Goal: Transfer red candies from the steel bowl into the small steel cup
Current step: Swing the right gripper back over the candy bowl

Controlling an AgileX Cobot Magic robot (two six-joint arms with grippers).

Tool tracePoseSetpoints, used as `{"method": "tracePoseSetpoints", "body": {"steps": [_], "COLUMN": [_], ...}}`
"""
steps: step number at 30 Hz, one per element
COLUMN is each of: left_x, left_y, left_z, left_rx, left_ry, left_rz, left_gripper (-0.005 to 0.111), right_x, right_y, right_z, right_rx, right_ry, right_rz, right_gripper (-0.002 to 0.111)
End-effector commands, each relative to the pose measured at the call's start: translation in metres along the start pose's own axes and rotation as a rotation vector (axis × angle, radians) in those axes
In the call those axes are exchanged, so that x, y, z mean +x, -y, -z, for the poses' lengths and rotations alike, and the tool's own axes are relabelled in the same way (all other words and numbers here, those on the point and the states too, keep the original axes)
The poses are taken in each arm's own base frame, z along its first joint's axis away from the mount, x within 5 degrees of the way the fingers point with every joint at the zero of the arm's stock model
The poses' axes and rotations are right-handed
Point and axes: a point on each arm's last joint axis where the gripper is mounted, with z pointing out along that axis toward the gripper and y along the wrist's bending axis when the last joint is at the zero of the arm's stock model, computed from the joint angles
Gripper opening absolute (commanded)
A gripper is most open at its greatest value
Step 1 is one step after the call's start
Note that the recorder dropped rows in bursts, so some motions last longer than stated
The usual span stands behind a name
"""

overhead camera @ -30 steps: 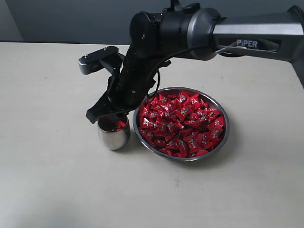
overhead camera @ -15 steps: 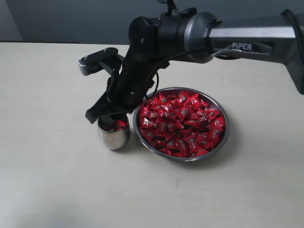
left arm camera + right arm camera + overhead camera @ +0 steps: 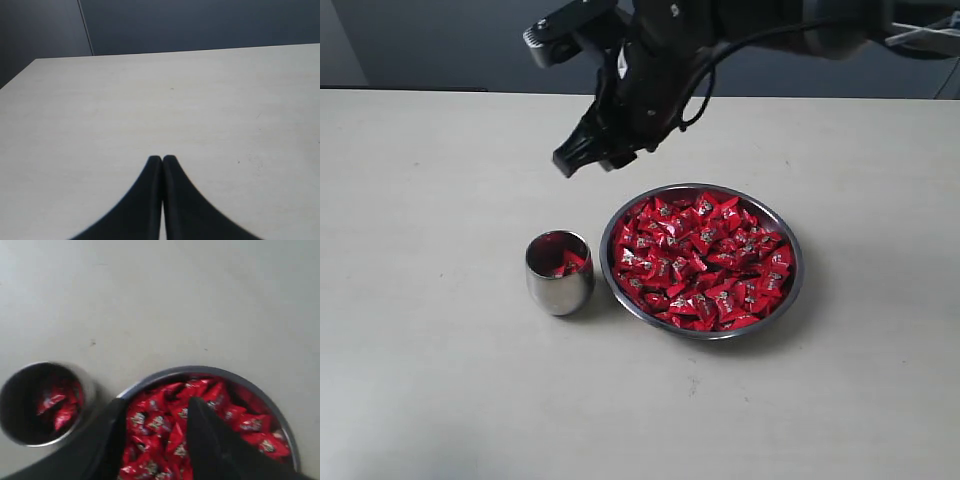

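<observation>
The steel bowl point(image 3: 790, 285) sits right of centre, heaped with red candies point(image 3: 700, 262). Just left of it stands the small steel cup point(image 3: 559, 283) with a few red candies point(image 3: 570, 263) inside. My right gripper point(image 3: 590, 158) hangs open and empty in the air, up behind the cup and the bowl's left rim. In the right wrist view the open gripper point(image 3: 157, 402) frames the bowl's candies point(image 3: 165, 425), with the cup point(image 3: 42, 402) to one side and the bowl rim point(image 3: 200, 371) beyond. My left gripper point(image 3: 162, 159) is shut on nothing over bare table.
The pale tabletop point(image 3: 430, 380) spreads round the cup and bowl, with a dark wall behind it. The right arm's black body point(image 3: 660, 50) reaches in from the top right.
My right gripper has lifted up and away from just over the cup, rising toward the back. The candies in the cup now show uncovered.
</observation>
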Motion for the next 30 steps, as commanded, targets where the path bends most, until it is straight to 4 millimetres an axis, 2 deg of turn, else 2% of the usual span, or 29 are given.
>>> {"method": "tracePoseSetpoints", "body": {"steps": [1, 6, 8, 11, 15, 23, 30], "left_x": [0.001, 0.001, 0.001, 0.001, 0.001, 0.001, 0.001], "left_y": [0.0, 0.0, 0.0, 0.0, 0.0, 0.0, 0.0], "left_z": [0.0, 0.0, 0.0, 0.0, 0.0, 0.0, 0.0], "left_rx": [0.005, 0.005, 0.005, 0.005, 0.005, 0.005, 0.005], "left_ry": [0.008, 0.008, 0.008, 0.008, 0.008, 0.008, 0.008], "left_rz": [-0.002, -0.002, -0.002, -0.002, -0.002, -0.002, -0.002], "left_gripper": [0.0, 0.0, 0.0, 0.0, 0.0, 0.0, 0.0], "right_x": [0.014, 0.046, 0.068, 0.097, 0.118, 0.126, 0.129], "right_y": [0.046, 0.077, 0.087, 0.092, 0.086, 0.077, 0.075], "right_z": [0.016, 0.017, 0.012, 0.0, -0.014, -0.023, -0.028], "right_rx": [0.089, 0.124, 0.126, 0.116, 0.09, 0.028, 0.021], "right_ry": [-0.013, -0.027, -0.031, -0.069, -0.095, -0.111, -0.151], "right_rz": [-0.117, -0.219, -0.271, -0.327, -0.363, -0.461, -0.704], "right_gripper": [0.039, 0.039, 0.039, 0.039, 0.039, 0.039, 0.039]}}
